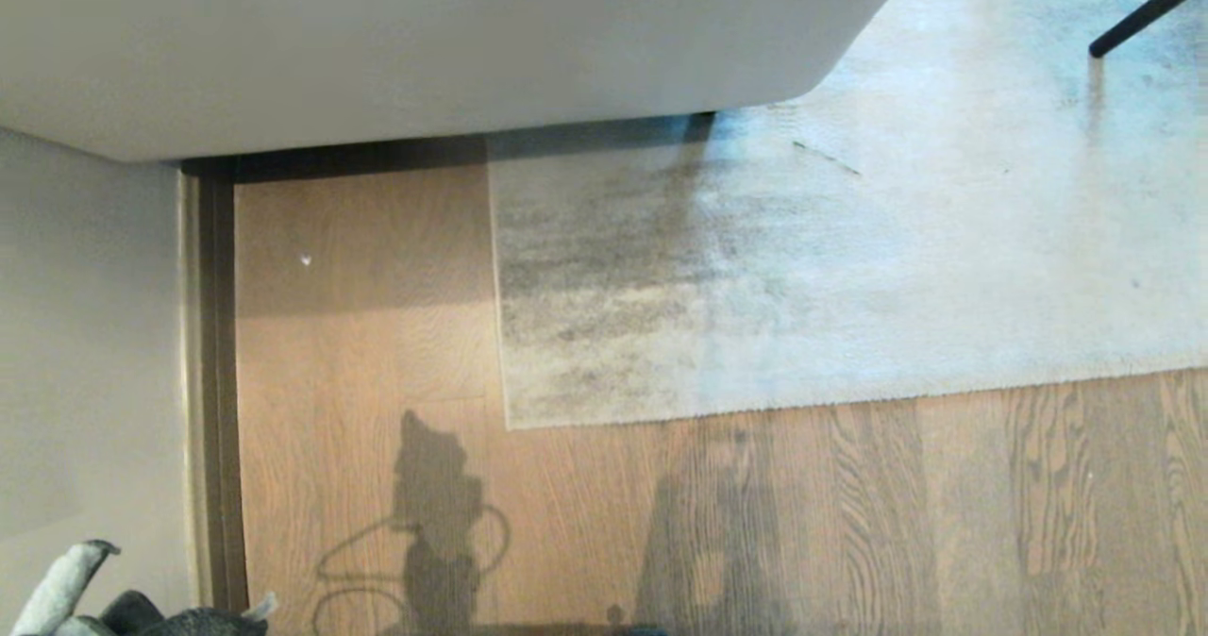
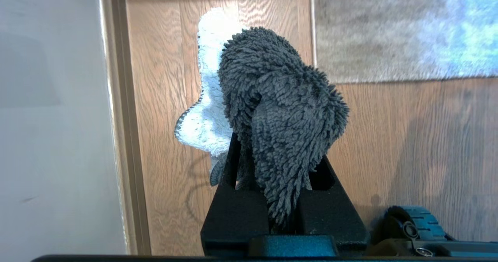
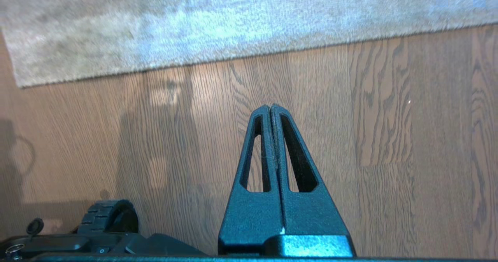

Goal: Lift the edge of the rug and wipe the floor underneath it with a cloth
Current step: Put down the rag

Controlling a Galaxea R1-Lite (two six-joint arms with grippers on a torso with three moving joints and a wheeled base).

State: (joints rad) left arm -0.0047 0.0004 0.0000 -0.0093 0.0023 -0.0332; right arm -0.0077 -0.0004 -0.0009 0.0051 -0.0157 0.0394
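Your left gripper (image 2: 272, 165) clamped on the fuzzy grey cloth (image 2: 280, 114) above the floor (image 2: 408, 137), right gripper (image 3: 271, 108) pressed shut and empty, rug edge (image 1: 755, 408) flat, corner (image 1: 510, 424) near the skirting strip (image 1: 219, 381).

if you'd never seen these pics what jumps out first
The fuzzy dark grey cloth bunched in the left hand, above the wood floor beside the wall. Next, the big mottled grey rug lying flat, its corner near the middle of the head view, its far end under a pale sofa. The right hand is shut and empty over bare planks.
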